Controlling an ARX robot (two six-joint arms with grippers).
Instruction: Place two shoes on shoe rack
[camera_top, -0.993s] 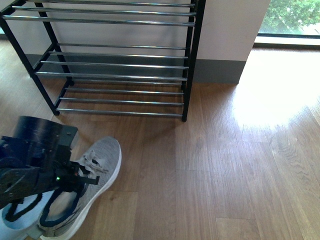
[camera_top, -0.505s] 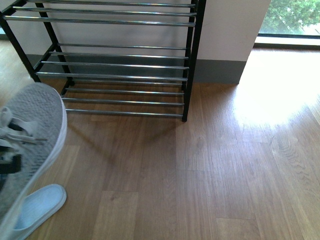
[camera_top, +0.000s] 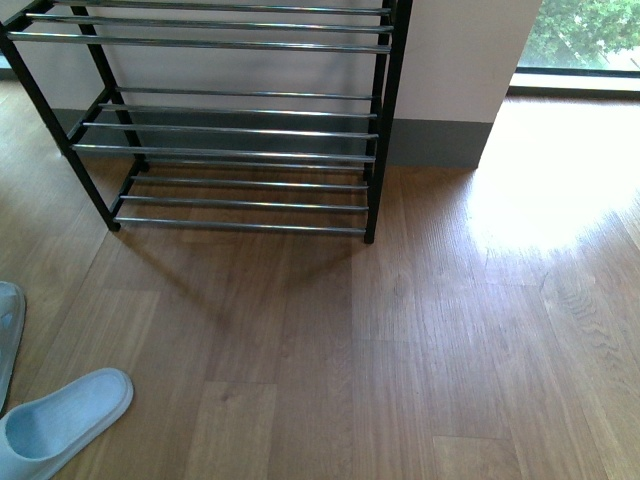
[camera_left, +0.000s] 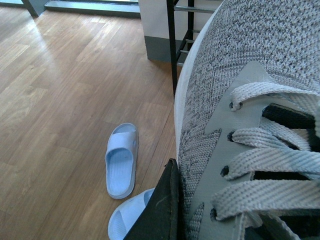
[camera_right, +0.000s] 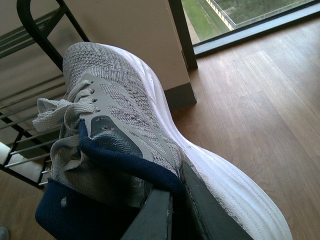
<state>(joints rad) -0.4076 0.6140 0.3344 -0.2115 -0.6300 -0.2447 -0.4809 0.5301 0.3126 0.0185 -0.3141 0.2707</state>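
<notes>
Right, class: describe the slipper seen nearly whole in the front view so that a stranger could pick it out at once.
Start at the black shoe rack by the wall and come down the wooden floor to the picture's bottom left corner. The pale blue slipper lies there; its twin is only a sliver at the left edge.

Front overlooks rack; wrist cameras hug shoes.

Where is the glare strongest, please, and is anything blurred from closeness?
Front view: sunlight bleaches the floor right of the shoe rack. Left wrist view: the left-held sneaker looms close, its nearest laces soft. Right wrist view: the right-held sneaker has a white sole, bright yet textured.
</notes>
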